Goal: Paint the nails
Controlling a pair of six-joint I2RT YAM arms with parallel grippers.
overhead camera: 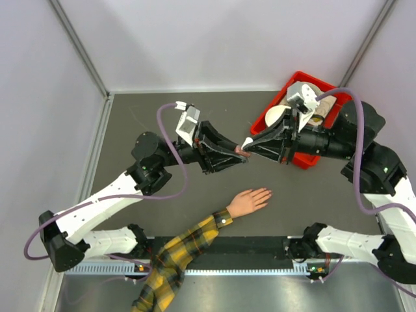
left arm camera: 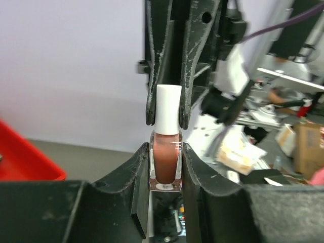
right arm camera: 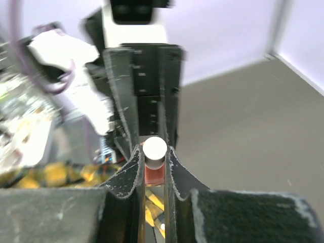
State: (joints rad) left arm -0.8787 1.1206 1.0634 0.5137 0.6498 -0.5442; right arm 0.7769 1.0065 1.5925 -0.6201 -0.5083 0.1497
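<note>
Above the middle of the table, my left gripper (overhead camera: 239,154) (left arm camera: 166,152) is shut on the glass body of a small dark red nail-polish bottle (left arm camera: 167,164) (right arm camera: 154,174). My right gripper (overhead camera: 252,144) (right arm camera: 154,152) faces it and is shut on the bottle's white cap (left arm camera: 168,109) (right arm camera: 154,147). The cap sits on the bottle. The pale mannequin hand (overhead camera: 249,201) lies flat on the table below both grippers, fingers pointing right. Its nails are too small to make out in the top view. No gripper touches the hand.
A yellow-and-dark plaid sleeve (overhead camera: 185,250) runs from the hand's wrist to the near edge. A red tray (overhead camera: 333,82) with white items stands at the back right, partly under the right arm. Purple cables loop off both arms.
</note>
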